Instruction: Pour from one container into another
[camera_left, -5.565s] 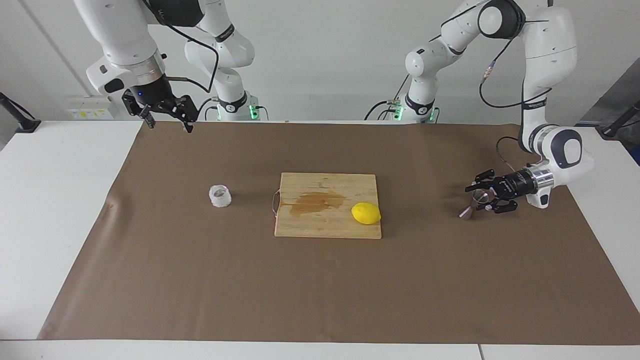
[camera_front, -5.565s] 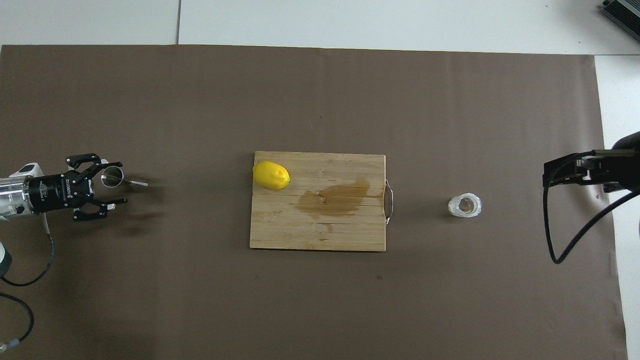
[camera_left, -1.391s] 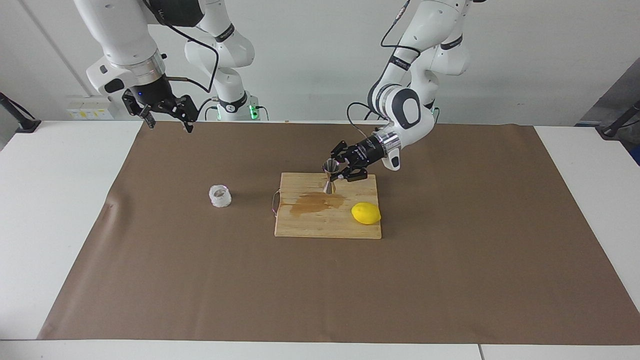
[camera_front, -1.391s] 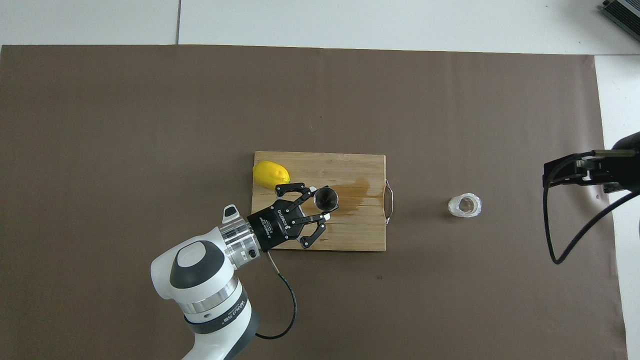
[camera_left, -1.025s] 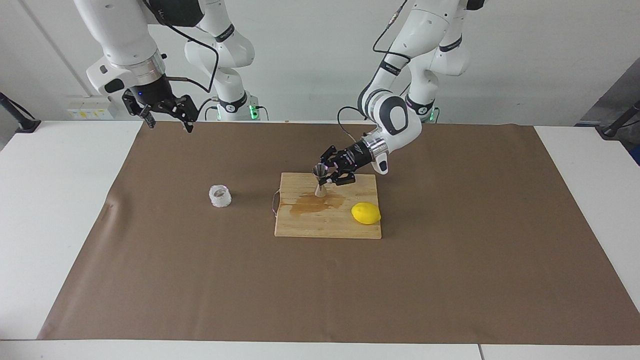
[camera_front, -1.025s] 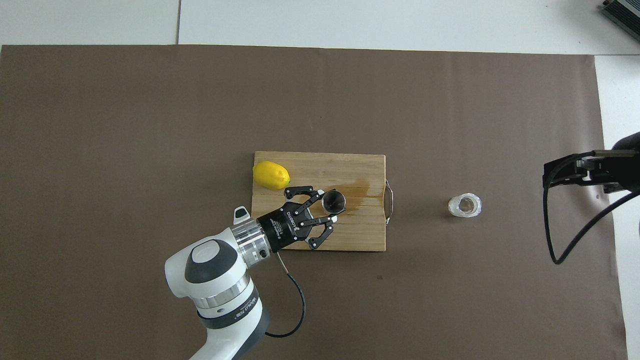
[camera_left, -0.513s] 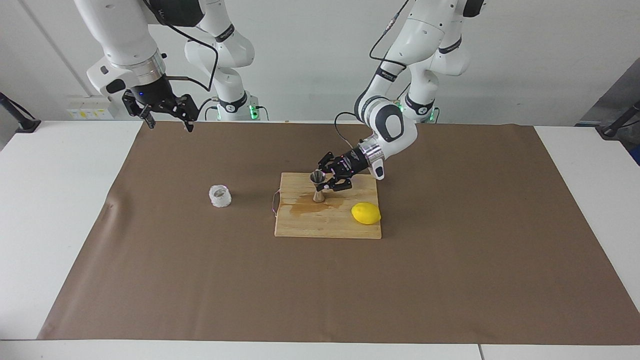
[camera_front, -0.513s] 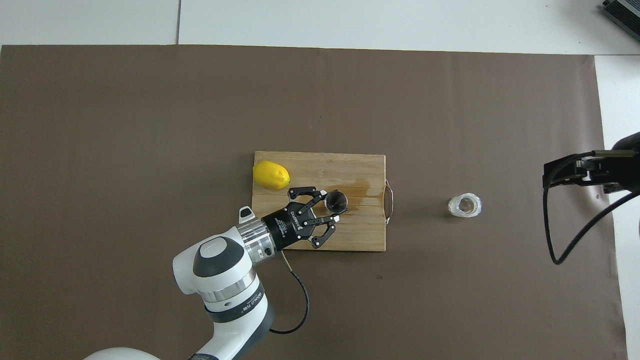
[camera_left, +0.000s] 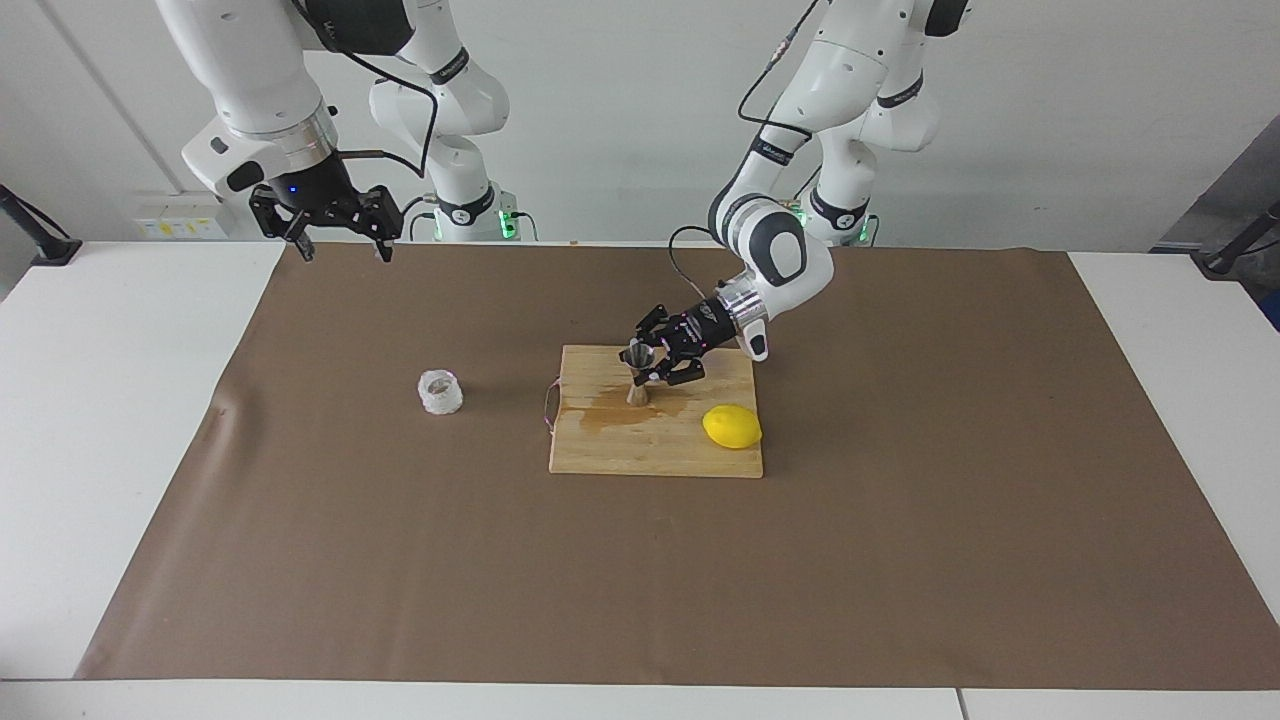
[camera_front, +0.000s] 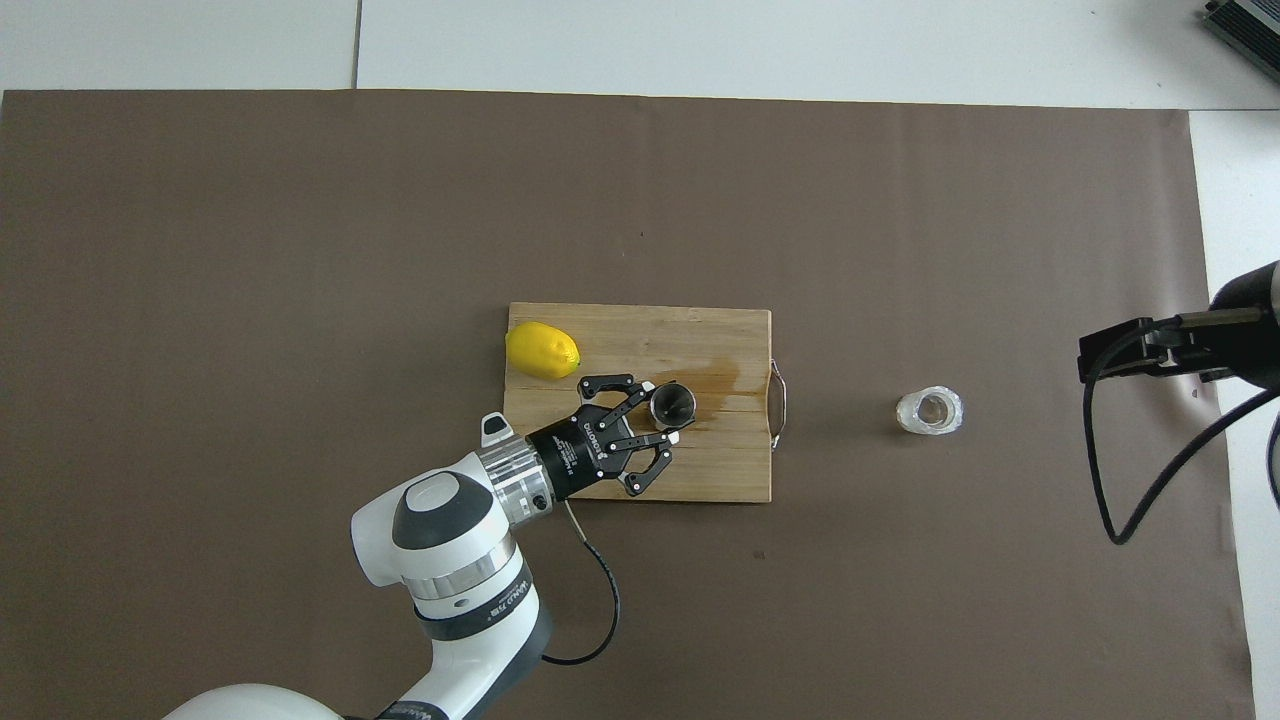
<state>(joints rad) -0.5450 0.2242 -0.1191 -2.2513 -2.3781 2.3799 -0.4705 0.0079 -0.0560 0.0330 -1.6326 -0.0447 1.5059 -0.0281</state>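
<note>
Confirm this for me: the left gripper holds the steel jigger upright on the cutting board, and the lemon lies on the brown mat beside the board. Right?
Not quite. The lemon lies on the cutting board itself, at its corner toward the left arm's end, as the overhead view shows. The steel jigger does stand upright on the board, but the left gripper is opening to release it.

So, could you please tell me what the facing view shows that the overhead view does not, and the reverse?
Only the facing view shows the jigger's hourglass profile, standing upright on the cutting board, and the right gripper raised above the mat's right-arm end. Only the overhead view looks down into the jigger's mouth and the frosted cup. Both show the left gripper opening around the jigger, the lemon on the board, and the cup standing alone toward the right arm's end.
</note>
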